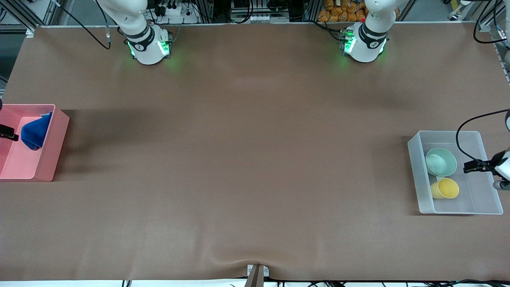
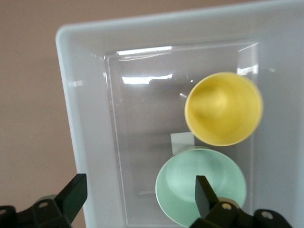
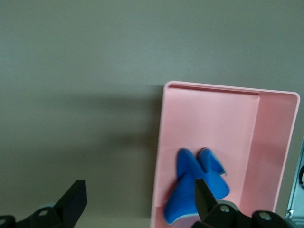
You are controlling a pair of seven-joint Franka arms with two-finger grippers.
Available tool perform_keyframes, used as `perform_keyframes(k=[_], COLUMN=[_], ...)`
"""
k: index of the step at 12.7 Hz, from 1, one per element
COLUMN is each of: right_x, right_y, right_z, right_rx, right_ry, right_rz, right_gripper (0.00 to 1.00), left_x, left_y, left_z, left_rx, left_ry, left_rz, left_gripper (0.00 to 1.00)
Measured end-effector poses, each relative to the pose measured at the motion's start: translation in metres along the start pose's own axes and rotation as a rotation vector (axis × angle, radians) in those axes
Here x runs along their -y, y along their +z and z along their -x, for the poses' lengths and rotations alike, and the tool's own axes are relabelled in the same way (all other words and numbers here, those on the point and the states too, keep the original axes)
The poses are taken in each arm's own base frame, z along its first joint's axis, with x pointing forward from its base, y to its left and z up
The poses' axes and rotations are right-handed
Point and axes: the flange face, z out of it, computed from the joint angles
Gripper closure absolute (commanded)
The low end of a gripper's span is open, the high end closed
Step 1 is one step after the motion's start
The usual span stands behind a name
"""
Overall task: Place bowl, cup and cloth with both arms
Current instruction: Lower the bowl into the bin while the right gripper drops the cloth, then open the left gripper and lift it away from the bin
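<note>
Jaws on both grippers stand wide apart, holding nothing, as I see it. Left gripper [image 2: 137,199] hangs over the clear bin [image 1: 414,167] at the left arm's end. Right gripper [image 3: 137,202] hangs over the pink bin [image 1: 51,155] at the right arm's end. Bowl [image 1: 441,161], mint green, sits upright in the clear bin. Cup [image 1: 445,188], yellow, stands upright beside it, nearer the front camera. Cloth [image 1: 35,133], royal blue, lies crumpled in the pink bin; I can't tell its long axis.
</note>
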Motion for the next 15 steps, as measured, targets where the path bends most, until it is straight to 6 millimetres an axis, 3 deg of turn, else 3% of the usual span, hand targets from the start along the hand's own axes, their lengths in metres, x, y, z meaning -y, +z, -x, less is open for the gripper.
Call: perform_keyframes(k=[3,6,8,11,15], right_x=[0.067,0.135,0.168,0.189,0.198], right_y=[-0.048,-0.087,-0.107,-0.131,-0.167], right_z=[0.000,0.007,0.009,0.009,0.012], right_rx=[0.049,0.086,0.091,0.090,0.053], right_ry=[0.099,0.133,0.173,0.213,0.190], right_rz=[-0.015,-0.026,-0.071,-0.114,-0.109], right_gripper=[0.00,0.00,0.00,0.00,0.00], left_x=[-0.040,-0.117,-0.161,-0.210,-0.253], left_y=[-0.028,-0.059,-0.090,-0.162,-0.261], left_z=[-0.018,-0.042,-0.047,-0.034,0.013], left_rx=[-0.006,-0.016,-0.019,-0.022,-0.005], left_ry=[0.005,-0.097,-0.150,-0.215,-0.203], left_rz=[-0.009,-0.027,-0.012,0.057,0.123], left_gripper=[0.00,0.00,0.00,0.00,0.00])
